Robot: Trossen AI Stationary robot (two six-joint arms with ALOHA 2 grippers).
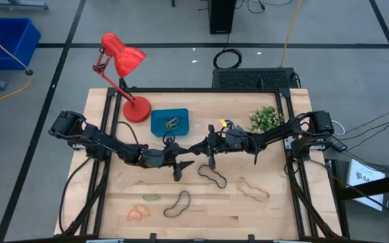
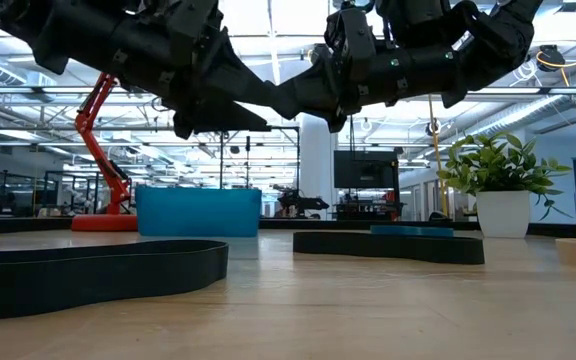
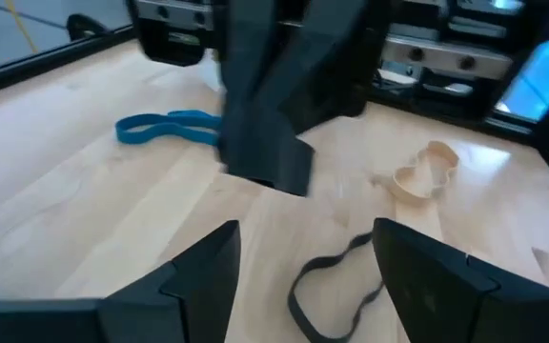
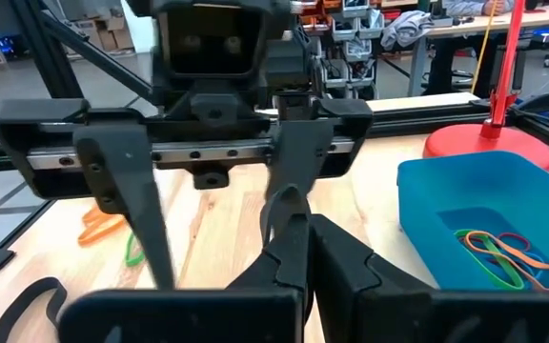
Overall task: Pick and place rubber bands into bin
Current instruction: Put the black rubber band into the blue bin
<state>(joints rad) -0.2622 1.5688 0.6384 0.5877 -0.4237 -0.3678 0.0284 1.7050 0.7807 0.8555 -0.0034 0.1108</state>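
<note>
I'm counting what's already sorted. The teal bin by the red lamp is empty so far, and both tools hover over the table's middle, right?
Not quite: the bin isn't empty. The right wrist view shows several rubber bands lying in it, green, red and orange. The rest holds: it sits by the red lamp, and the left tool and right tool hover mid-table.

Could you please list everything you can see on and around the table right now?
lamp: one, red, far left of table.
bin: one, teal-blue, beside the lamp.
binned rubber bands: several; green, red, orange; inside the bin.
potted plant: one, green, far right.
black rubber bands: two, black, mid-table and near edge.
tan rubber band: one, tan, near right.
green rubber band: one, green, near left.
orange rubber band: one, orange, near left.
blue rubber band: one, blue, by the right arm.
crate: one, blue, on the floor.
left gripper: dark, mid-table, fingers open.
right gripper: dark, facing it, fingers shut.
</note>
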